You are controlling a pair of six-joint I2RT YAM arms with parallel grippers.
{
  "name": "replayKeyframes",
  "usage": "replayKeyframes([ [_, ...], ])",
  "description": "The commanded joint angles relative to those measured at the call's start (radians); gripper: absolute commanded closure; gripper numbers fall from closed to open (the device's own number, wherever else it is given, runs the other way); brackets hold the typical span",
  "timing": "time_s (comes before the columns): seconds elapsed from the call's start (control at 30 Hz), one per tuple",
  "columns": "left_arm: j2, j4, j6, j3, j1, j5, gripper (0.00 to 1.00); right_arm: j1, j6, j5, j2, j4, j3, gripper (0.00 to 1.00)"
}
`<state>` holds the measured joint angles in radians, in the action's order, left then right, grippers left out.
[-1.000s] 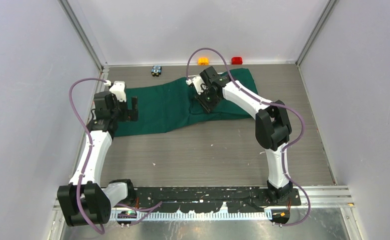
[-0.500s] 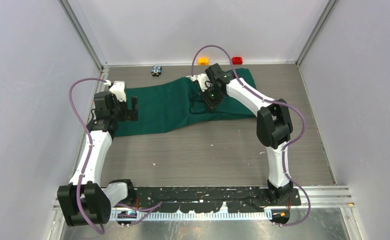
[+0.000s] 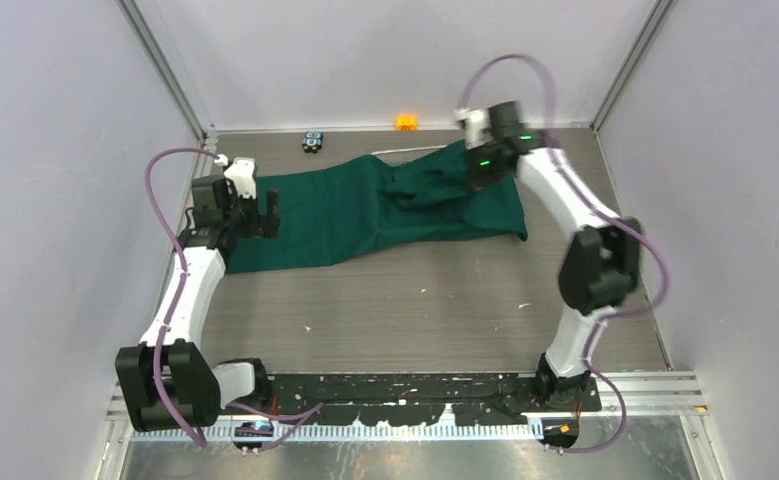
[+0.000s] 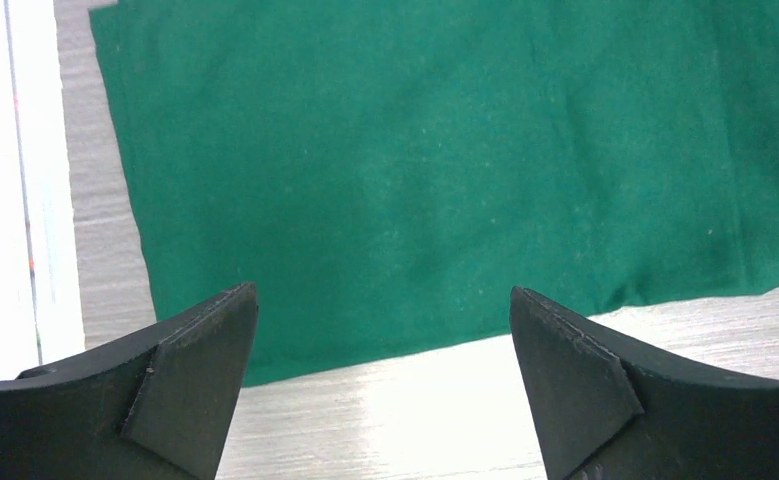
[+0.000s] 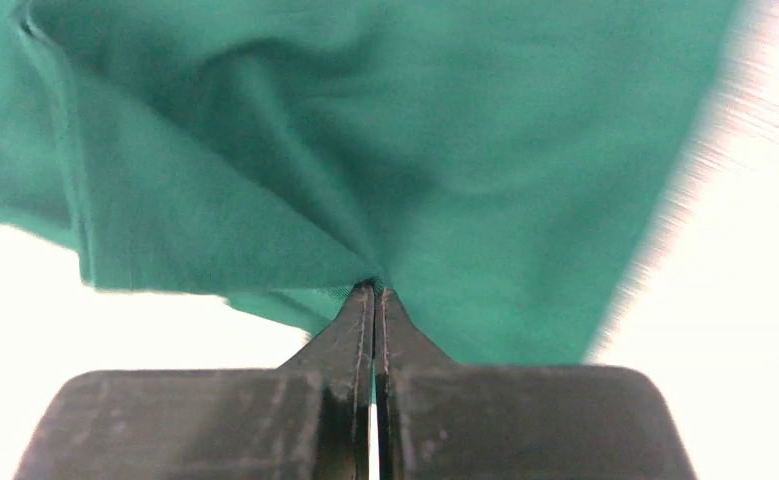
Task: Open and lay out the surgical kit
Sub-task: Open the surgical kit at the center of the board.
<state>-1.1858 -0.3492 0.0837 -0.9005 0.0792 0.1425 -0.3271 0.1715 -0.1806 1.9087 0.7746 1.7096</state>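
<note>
The dark green cloth wrap [image 3: 365,210] lies spread across the back half of the table, bunched and creased near its right part. My right gripper [image 3: 485,172] is shut on a fold of the cloth [image 5: 385,150] and holds it lifted at the back right. My left gripper [image 3: 263,215] is open and empty, hovering over the cloth's left end; the cloth's near edge [image 4: 415,200] lies flat below its fingers [image 4: 195,370]. A thin pale edge [image 3: 410,152] shows at the cloth's back. The tray, steel tools and packet are hidden or out of view.
An orange block [image 3: 405,122] and a black-blue block [image 3: 313,141] sit by the back wall. Grey walls enclose the table on three sides. The arm bases and a black rail [image 3: 405,392] run along the near edge.
My right gripper has swung from the cloth's middle to the back right, pulling the cloth's right part with it. The red block is now hidden. The left arm has barely moved.
</note>
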Motion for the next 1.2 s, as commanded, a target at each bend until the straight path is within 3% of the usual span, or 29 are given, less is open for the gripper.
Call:
replayKeyframes([
  [0.0,-0.008,0.044,0.02,-0.079,0.002,0.032,0.0,0.316,-0.119,0.036,-0.322,-0.126,-0.132,1.0],
  [0.17,-0.013,0.064,0.007,-0.082,0.002,0.057,0.0,0.682,-0.135,0.08,-0.484,-0.241,-0.344,0.97],
  [0.3,-0.017,0.07,0.0,-0.07,0.001,0.074,0.0,0.885,-0.129,0.099,-0.454,-0.295,-0.451,0.65],
  [0.43,-0.02,0.076,0.003,-0.051,0.001,0.075,0.0,0.963,-0.098,0.121,-0.404,-0.342,-0.512,0.49],
  [0.57,-0.023,0.073,0.012,-0.042,0.001,0.078,0.0,0.965,-0.091,0.08,-0.424,-0.369,-0.546,0.46],
  [0.73,-0.028,0.073,0.019,-0.042,0.001,0.08,0.0,0.91,-0.055,-0.087,-0.462,-0.351,-0.544,0.44],
  [0.93,-0.051,0.075,0.021,-0.06,0.001,0.082,0.0,0.64,0.097,0.049,-0.394,-0.376,-0.514,0.43],
  [1.17,-0.071,0.069,0.021,-0.07,-0.001,0.079,0.0,0.521,0.176,0.161,-0.1,-0.359,-0.293,0.43],
])
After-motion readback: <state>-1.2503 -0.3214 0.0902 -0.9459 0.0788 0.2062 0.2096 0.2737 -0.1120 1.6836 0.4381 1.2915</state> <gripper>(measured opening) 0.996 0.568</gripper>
